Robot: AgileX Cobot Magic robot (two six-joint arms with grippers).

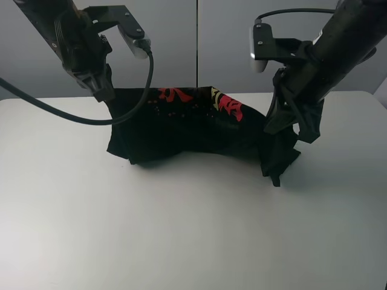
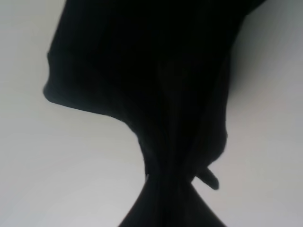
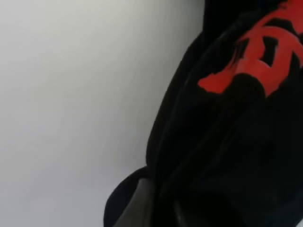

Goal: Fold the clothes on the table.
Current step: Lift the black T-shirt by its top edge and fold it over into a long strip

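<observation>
The left gripper (image 1: 101, 90) is clamped shut on a bunched corner of the black shirt (image 1: 181, 130), and the right gripper (image 1: 279, 124) is pinched shut on the opposite side, so the shirt sags between them with its lower edge down at the white table (image 1: 181, 241), toward the far side. As I judge it, either thin pinch could slip under the cloth's weight, or an uneven pull could leave a crumpled heap instead of a clean fold.
</observation>
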